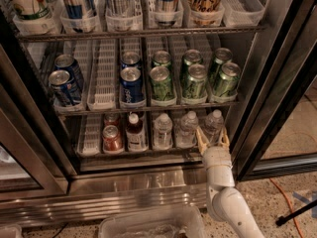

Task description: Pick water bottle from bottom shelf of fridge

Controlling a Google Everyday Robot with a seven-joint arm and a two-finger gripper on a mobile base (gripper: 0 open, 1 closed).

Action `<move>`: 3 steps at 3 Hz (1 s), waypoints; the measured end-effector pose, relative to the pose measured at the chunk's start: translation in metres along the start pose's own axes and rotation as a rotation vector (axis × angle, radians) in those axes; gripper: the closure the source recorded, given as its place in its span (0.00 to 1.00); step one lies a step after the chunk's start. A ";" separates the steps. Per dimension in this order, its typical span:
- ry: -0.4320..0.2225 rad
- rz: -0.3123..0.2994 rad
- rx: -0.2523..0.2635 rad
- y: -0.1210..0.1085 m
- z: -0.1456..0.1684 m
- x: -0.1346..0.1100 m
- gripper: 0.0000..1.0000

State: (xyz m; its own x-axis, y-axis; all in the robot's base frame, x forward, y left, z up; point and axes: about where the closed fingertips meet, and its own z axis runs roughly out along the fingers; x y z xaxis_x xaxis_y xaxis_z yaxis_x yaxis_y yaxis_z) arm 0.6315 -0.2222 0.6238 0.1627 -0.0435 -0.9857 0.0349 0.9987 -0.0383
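Observation:
The fridge [277, 78] stands open, its glass door at the right. On the bottom shelf [91, 133], in white lane trays, stand three clear water bottles with white caps: left [162, 130], middle [187, 128] and right [214, 122]. My gripper [213, 139] reaches up from the lower right on its white arm. It is open, with one tan finger on each side of the right bottle's lower body. Whether the fingers touch the bottle I cannot tell.
On the same shelf stand a dark-liquid bottle [133, 130] and a red can [112, 138]. The rack above holds blue cans [132, 86] and green cans [193, 81]. A clear plastic bin [153, 224] sits on the floor in front. An orange cable [287, 202] lies at the right.

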 end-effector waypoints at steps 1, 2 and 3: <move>0.000 0.000 0.000 0.000 0.000 0.000 0.37; -0.010 0.001 0.002 0.001 0.003 0.002 0.39; -0.020 0.012 0.019 -0.001 0.014 0.010 0.38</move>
State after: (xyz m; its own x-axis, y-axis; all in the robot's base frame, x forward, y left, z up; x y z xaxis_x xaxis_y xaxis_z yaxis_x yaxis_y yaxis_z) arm 0.6465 -0.2236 0.6166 0.1828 -0.0321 -0.9826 0.0513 0.9984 -0.0231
